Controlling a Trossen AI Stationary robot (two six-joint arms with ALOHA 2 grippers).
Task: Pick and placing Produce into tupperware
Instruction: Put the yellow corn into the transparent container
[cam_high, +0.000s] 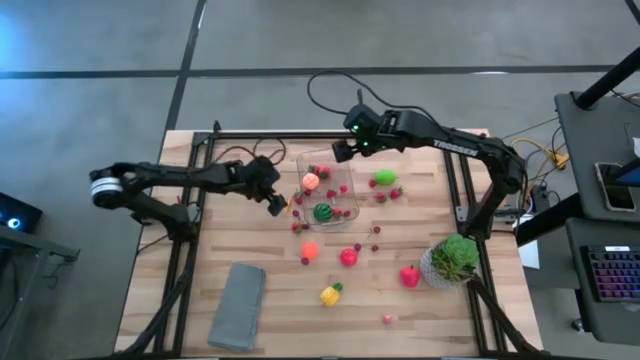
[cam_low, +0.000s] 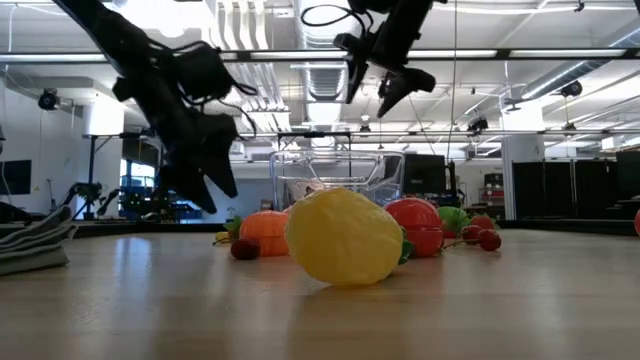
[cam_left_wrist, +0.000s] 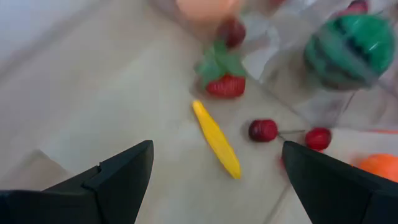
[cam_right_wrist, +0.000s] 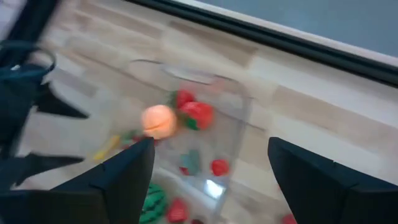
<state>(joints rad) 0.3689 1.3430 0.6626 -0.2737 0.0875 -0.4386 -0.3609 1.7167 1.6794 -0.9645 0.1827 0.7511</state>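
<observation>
My left tool (cam_high: 277, 203) hangs low at the 9 o'clock side of the tupperware (cam_high: 345, 165), fingers spread wide and empty; my right tool (cam_high: 342, 150) hovers above the container's 12 o'clock end, fingers apart, nothing between them. The tupperware sits mid-counter (cam_high: 200, 330), already holding a peach-coloured ball (cam_high: 311, 181), a small striped melon (cam_high: 323, 211), a strawberry (cam_right_wrist: 198, 114) and several dark-red berries. Loose produce lies around it: a thin yellow piece (cam_left_wrist: 216, 139) just beside the left tool, a green piece (cam_high: 384, 177) at 3 o'clock of the container, an orange one (cam_high: 310, 250), a red one (cam_high: 348, 257), a yellow one (cam_high: 330, 294) and another red (cam_high: 409, 276) toward 6 o'clock, berries scattered between. I judge these toys light, hard-shelled and slick; the round ones likely roll or squirt out unless pinched across the widest middle. The yellow piece looks best taken across its narrow width at mid-length. Berries are tiny, so the fingers must close nearly fully. The clear container looks thin-walled and easily shoved by a bump. The left wrist view shows the yellow piece, a leafy strawberry (cam_left_wrist: 222, 84) and two stemmed cherries (cam_left_wrist: 263, 130) lying outside the container wall. The low view shows both tools clear of the counter, which the overhead cannot tell. A potted plant (cam_high: 455, 258) and grey cloth (cam_high: 238, 305) stay out of play.
</observation>
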